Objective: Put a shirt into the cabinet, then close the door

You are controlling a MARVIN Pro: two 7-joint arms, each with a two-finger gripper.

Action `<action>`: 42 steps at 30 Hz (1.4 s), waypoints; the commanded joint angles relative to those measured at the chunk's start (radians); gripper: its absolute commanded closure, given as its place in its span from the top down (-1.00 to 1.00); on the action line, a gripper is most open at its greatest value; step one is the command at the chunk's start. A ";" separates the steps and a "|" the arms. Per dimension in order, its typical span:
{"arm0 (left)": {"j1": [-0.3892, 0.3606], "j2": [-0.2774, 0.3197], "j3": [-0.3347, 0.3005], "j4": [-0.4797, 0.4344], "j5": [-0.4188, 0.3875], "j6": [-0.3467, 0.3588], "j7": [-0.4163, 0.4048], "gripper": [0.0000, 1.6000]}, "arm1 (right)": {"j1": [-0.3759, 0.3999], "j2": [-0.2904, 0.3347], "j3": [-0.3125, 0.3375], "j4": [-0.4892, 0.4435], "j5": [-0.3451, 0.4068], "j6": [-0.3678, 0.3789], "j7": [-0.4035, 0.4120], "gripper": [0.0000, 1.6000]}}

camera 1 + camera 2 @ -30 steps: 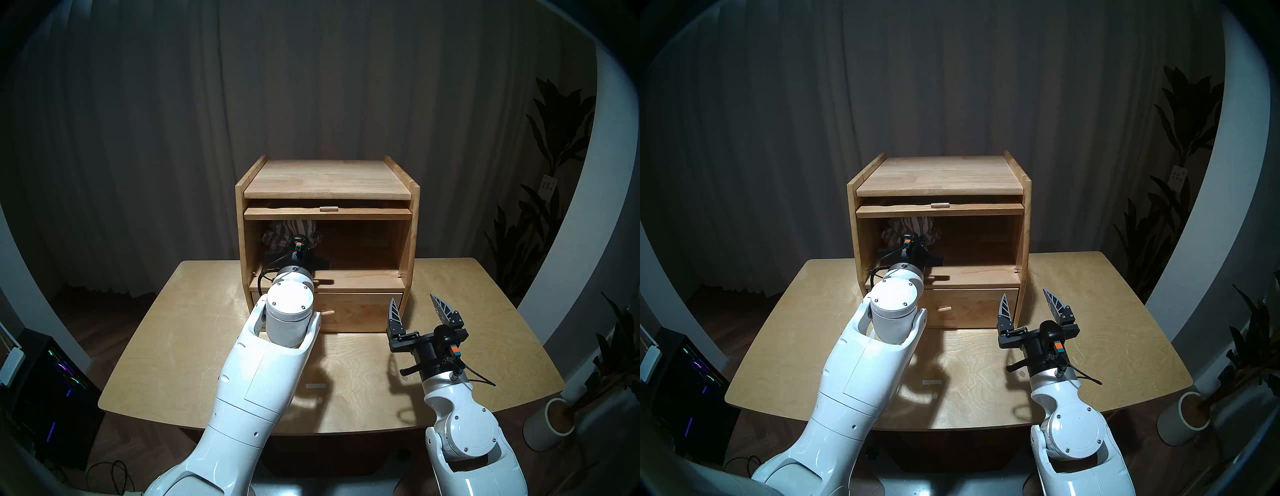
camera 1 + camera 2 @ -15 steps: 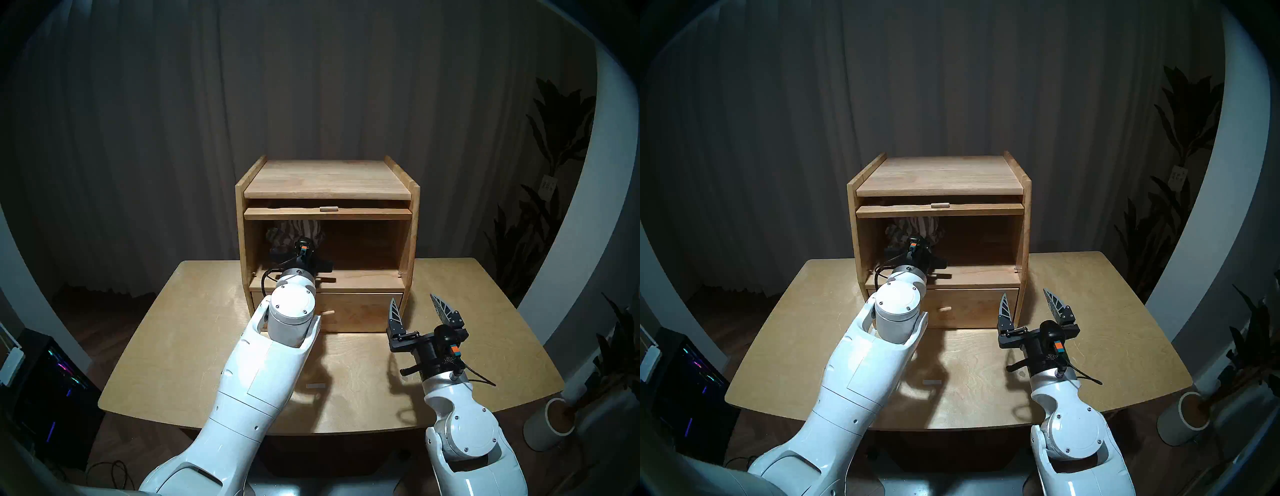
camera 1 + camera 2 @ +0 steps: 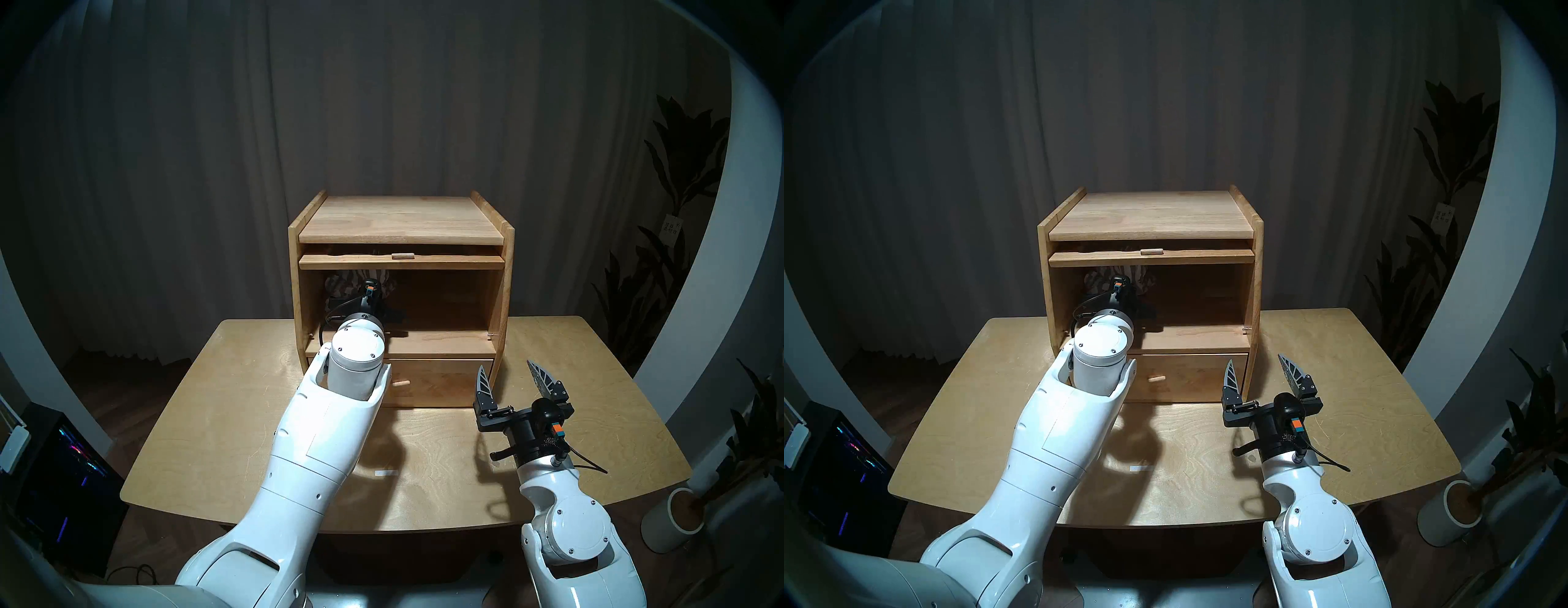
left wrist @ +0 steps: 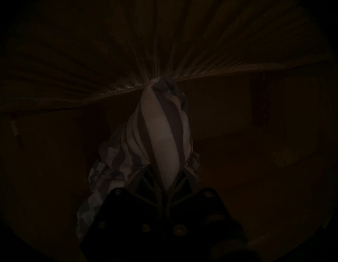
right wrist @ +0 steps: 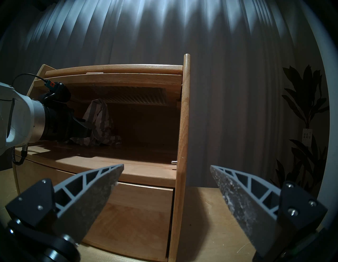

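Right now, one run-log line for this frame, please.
stage: shirt going in | left gripper: shut on shirt, inside cabinet | right gripper: open, empty, beside drawer | door: open, raised

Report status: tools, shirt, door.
Left tool shut on striped shirt, inside cabinet. Right tool open, empty. Door raised, left arm blocking.

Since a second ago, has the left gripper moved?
Yes. The left gripper, shut on the shirt, has gone deeper into the cabinet, away from its front edge.
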State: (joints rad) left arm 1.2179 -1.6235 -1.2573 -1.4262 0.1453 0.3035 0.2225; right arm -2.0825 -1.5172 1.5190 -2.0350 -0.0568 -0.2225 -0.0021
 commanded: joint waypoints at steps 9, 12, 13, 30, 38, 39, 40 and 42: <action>-0.051 -0.012 0.004 0.031 0.021 -0.064 0.032 -1.00 | -0.001 0.000 0.001 -0.026 -0.003 -0.004 -0.003 1.00; -0.055 -0.008 0.007 0.033 0.024 -0.070 0.030 -1.00 | -0.001 0.000 0.001 -0.026 -0.003 -0.004 -0.003 1.00; -0.056 -0.002 0.014 0.031 0.036 -0.065 0.032 -1.00 | -0.001 0.000 0.001 -0.026 -0.003 -0.004 -0.003 1.00; 0.147 0.131 -0.006 -0.217 0.035 -0.103 0.003 1.00 | 0.005 0.000 0.001 -0.014 0.000 -0.005 -0.001 1.00; 0.217 0.214 -0.081 -0.322 0.044 -0.136 -0.016 1.00 | 0.008 0.000 0.001 -0.008 0.000 -0.005 0.000 1.00; 0.211 0.216 -0.082 -0.323 0.044 -0.148 -0.019 1.00 | 0.008 0.000 0.001 -0.007 0.000 -0.005 0.000 1.00; 0.217 0.220 -0.088 -0.343 0.042 -0.156 -0.025 1.00 | 0.008 0.000 0.001 -0.006 0.000 -0.005 0.000 1.00; 0.218 0.222 -0.091 -0.362 0.040 -0.173 -0.035 1.00 | 0.009 0.000 0.001 -0.005 0.001 -0.005 0.000 1.00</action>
State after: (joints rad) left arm 1.4203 -1.4611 -1.2913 -1.6836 0.1841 0.1871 0.1814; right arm -2.0798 -1.5173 1.5189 -2.0249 -0.0559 -0.2226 -0.0015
